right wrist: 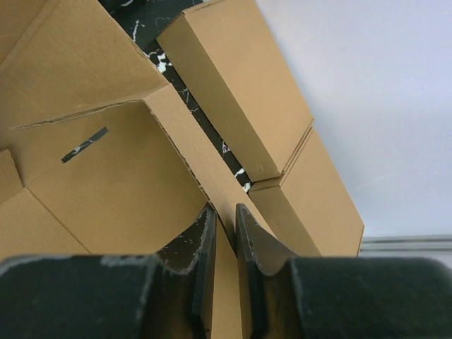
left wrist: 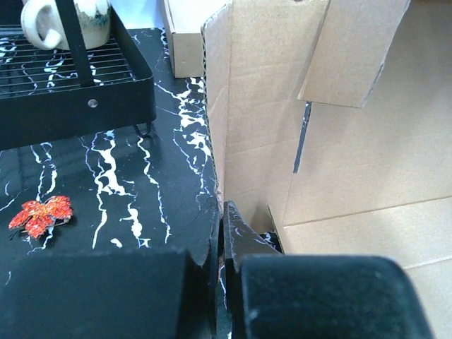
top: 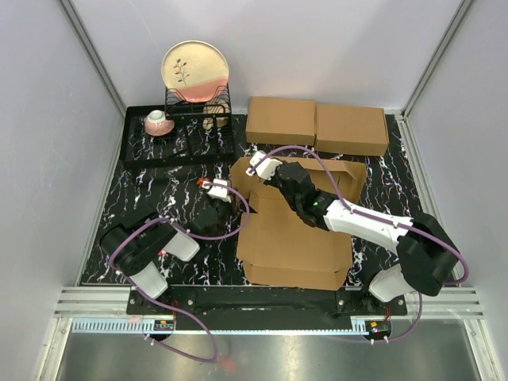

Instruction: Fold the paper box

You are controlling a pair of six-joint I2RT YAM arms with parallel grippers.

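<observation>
The paper box (top: 295,238), brown corrugated cardboard, lies half-formed in the middle of the marble table with its back panel (top: 349,176) standing up. My right gripper (top: 255,164) reaches over it to the back left corner. In the right wrist view that gripper (right wrist: 224,208) is shut on the edge of an upright cardboard wall (right wrist: 205,159), which runs between its fingers. My left gripper (top: 228,193) is shut with nothing between its fingers. Its tips (left wrist: 220,210) are above the table beside the box's left wall (left wrist: 240,106).
Two closed flat cardboard boxes (top: 282,119) (top: 352,129) lie side by side behind the paper box. A black dish rack (top: 178,135) at the back left holds a plate (top: 195,70) and a cup (top: 157,121). A small red butterfly-shaped thing (left wrist: 40,214) lies on the table.
</observation>
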